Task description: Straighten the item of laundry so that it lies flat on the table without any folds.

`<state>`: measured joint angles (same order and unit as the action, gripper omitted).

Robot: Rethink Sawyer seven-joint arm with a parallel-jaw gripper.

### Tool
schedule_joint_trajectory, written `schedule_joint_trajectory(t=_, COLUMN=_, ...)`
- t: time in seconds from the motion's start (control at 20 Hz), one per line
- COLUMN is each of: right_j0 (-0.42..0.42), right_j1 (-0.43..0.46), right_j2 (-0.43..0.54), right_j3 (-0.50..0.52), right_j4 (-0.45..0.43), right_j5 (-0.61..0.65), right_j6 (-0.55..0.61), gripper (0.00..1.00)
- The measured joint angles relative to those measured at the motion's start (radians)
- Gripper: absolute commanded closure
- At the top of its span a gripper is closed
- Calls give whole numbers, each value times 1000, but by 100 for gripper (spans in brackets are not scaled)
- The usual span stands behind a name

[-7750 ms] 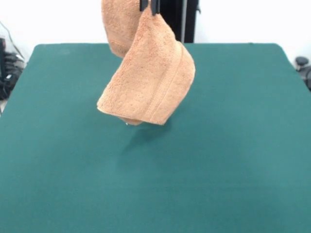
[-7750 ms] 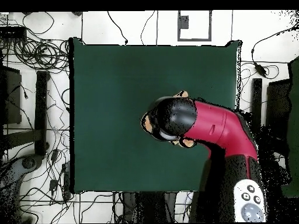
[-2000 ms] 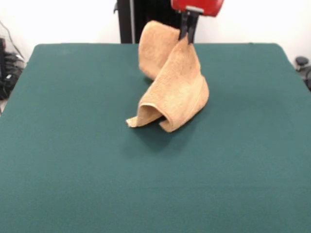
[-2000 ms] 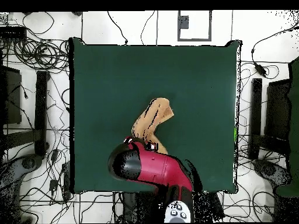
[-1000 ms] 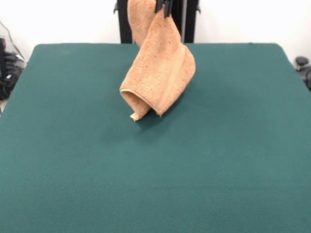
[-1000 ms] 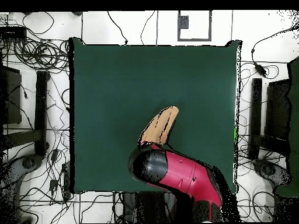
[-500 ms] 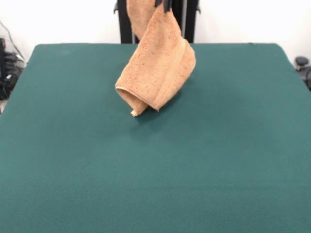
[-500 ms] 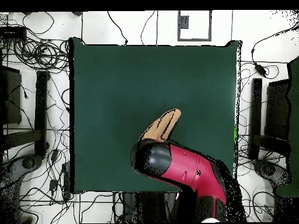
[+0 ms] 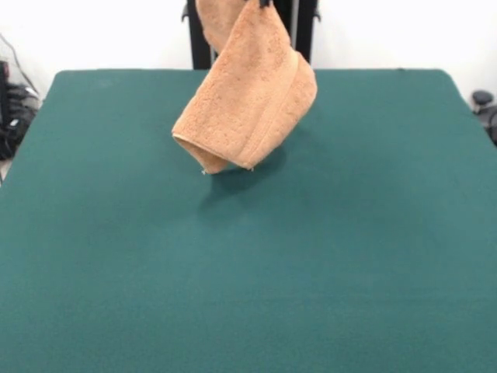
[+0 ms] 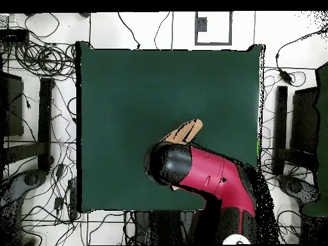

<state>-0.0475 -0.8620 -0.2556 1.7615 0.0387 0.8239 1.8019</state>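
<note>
The orange-tan towel (image 9: pixel 248 101) hangs folded and curled from my gripper (image 9: pixel 261 3), which shows only as black tips at the top edge of the front view and is shut on the towel's upper part. The towel's lower end hangs just above the green table (image 9: pixel 349 256), with its shadow beneath it. A second lobe of the towel hangs behind, at the top. In the overhead view my red and black arm (image 10: pixel 192 170) covers the gripper. Only a strip of the towel (image 10: pixel 186 131) shows beyond the arm, over the table (image 10: pixel 115 96).
The black pedestal (image 9: pixel 200 39) stands behind the table's far edge. Cables (image 10: pixel 38 61) and dark equipment (image 10: pixel 13 96) lie on the floor around the table. A dark object (image 9: pixel 483 101) sits off the right edge in the front view.
The towel has stayed at about the same height: its lower end, which hung above the table a second ago, still hangs above it and has swung left. In the overhead view the arm has moved farther over the table.
</note>
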Motion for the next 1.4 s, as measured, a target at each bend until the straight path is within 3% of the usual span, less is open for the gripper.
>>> schedule_joint_trajectory(t=0.6, right_j0=-21, right_j1=3, right_j2=1, right_j3=-160, right_j4=-5, right_j5=158, right_j6=0, gripper=100)
schedule_joint_trajectory(t=1.4, right_j0=-121, right_j1=80, right_j2=59, right_j3=-439, right_j4=-81, right_j5=167, right_j6=0, gripper=100)
